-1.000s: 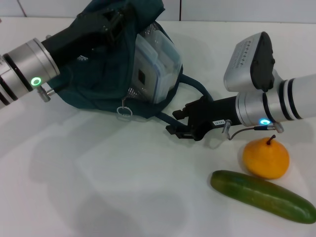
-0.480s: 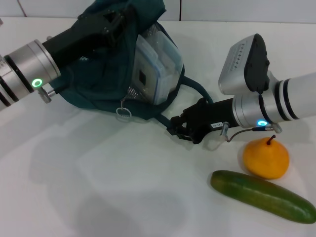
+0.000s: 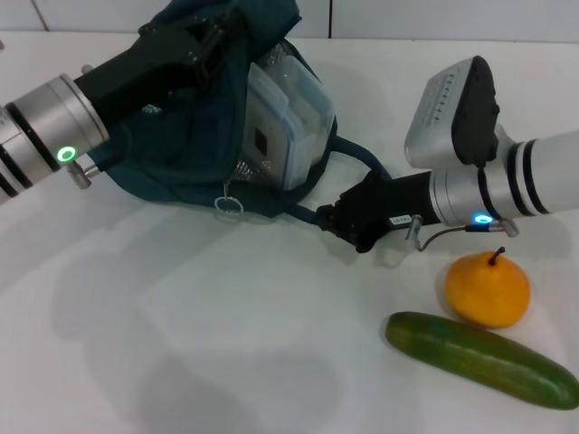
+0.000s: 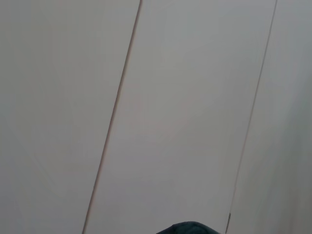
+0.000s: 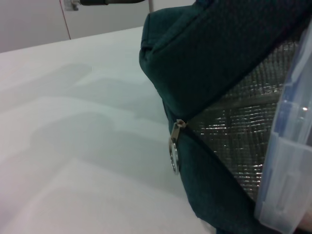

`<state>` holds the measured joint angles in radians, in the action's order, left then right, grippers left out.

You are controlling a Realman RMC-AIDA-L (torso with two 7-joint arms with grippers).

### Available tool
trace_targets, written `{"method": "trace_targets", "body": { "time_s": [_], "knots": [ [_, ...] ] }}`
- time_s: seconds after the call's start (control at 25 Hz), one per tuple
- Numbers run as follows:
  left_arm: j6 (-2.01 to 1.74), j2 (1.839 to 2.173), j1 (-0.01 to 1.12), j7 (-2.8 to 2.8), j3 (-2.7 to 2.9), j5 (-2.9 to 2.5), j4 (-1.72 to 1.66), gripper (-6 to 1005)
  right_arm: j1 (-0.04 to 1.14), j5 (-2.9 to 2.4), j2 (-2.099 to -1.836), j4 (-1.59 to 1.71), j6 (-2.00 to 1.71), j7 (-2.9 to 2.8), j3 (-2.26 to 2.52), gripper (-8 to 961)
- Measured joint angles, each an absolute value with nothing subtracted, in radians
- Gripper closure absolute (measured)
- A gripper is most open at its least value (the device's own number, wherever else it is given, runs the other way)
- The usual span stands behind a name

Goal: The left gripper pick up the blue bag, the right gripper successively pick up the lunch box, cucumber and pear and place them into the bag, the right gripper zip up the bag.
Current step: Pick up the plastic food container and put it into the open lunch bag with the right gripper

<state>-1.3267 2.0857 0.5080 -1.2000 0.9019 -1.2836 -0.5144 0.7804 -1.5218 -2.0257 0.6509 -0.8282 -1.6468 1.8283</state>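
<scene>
On the far left of the white table (image 3: 181,344), the left gripper (image 3: 194,45) is clamped on the top fabric of the blue bag (image 3: 181,154), holding the mouth open toward the right. The left wrist view shows only pale wall panels plus a sliver of teal fabric at the frame edge.

The lunch box (image 3: 285,113) sits inside the bag on its edge, with the clear lid and pale blue rim sticking out of the opening against the silver lining (image 5: 243,141). The zipper ring pull (image 3: 227,204) hangs at the near end of the opening; the right wrist view shows it dangling from the slider, with the box rim just beside it.

The right gripper (image 3: 336,220) is low over the table just right of the bag, at the loop handle (image 3: 362,161) that trails off the bag's right side. The fingertips look close together, near or touching the strap; cannot tell whether they grip it.

The pear (image 3: 487,289) is on the table near right, just below the right wrist, stem up. The cucumber (image 3: 479,359) lies nearer than the pear, just beside it, running diagonally toward the near right corner. Both are outside the bag and well apart from it.
</scene>
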Motion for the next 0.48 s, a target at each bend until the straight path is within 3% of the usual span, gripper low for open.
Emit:
{"method": "trace_targets", "body": {
  "time_s": [0.48],
  "knots": [
    [-1.330, 2.086, 0.500, -1.172, 0.899, -1.281, -0.514, 883, 0.634, -1.461, -2.024, 0.777, -0.828, -1.509, 1.697, 932]
  ]
}}
